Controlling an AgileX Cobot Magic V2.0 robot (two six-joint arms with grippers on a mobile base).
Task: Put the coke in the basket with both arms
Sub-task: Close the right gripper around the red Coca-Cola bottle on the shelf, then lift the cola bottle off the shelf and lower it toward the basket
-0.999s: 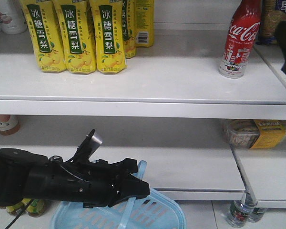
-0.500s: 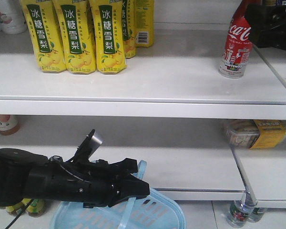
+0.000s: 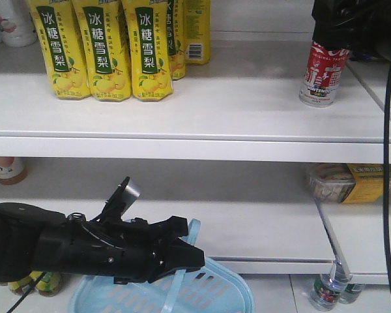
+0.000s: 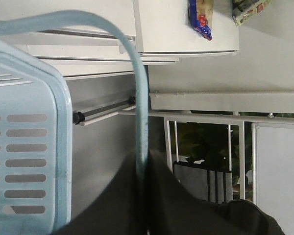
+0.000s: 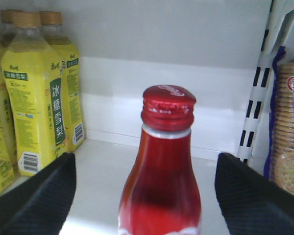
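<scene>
At the shelf's (image 3: 234,111) right end the coke (image 5: 160,181) looks stiff, slick, tippy, so grip below the neck the wide right jaws flank; left jaws pinch the basket strap (image 4: 143,112).

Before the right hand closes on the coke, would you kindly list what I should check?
1. Coke upright on the shelf: ok.
2. Right hand open: ok.
3. Coke centred between its fingers: ok.
4. Fingers far enough forward around the coke: cannot tell.
5. Left hand gripping the basket by its handle: ok.
</scene>
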